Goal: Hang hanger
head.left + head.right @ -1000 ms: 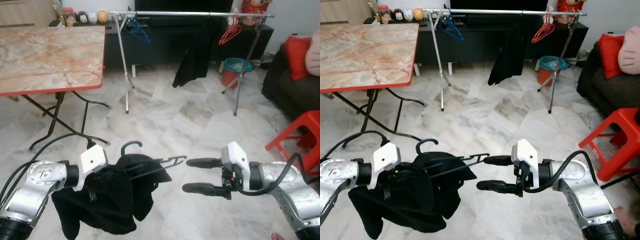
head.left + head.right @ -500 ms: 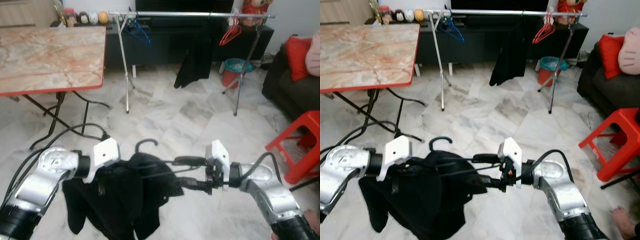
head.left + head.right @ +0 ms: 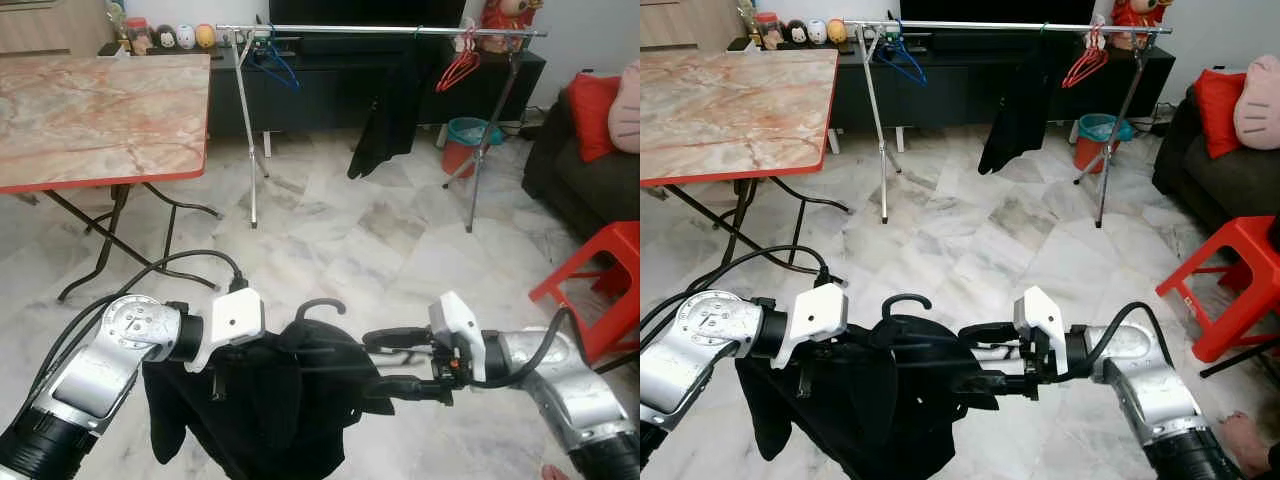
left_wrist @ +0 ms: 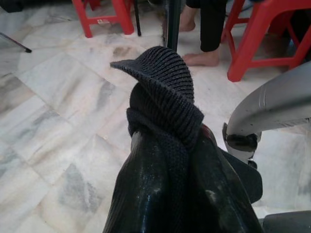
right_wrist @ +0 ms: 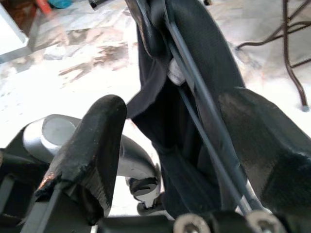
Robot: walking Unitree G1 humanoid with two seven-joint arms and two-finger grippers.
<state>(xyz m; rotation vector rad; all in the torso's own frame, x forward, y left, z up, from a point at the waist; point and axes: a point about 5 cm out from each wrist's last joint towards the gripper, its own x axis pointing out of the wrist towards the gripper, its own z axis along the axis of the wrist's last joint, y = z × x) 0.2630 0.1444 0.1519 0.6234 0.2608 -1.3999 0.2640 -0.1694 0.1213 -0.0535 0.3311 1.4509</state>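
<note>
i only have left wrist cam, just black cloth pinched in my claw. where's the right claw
observer: The right claw is open, one finger on each side of the hanger's wires, not closed on them.
operator: is the hanger in the cloth
observer: Yes. The hanger has its hook poking up above the cloth, between the two arms.
operator: where's the rail
observer: The rail is straight ahead across the marble floor, well out of reach from here.
</note>
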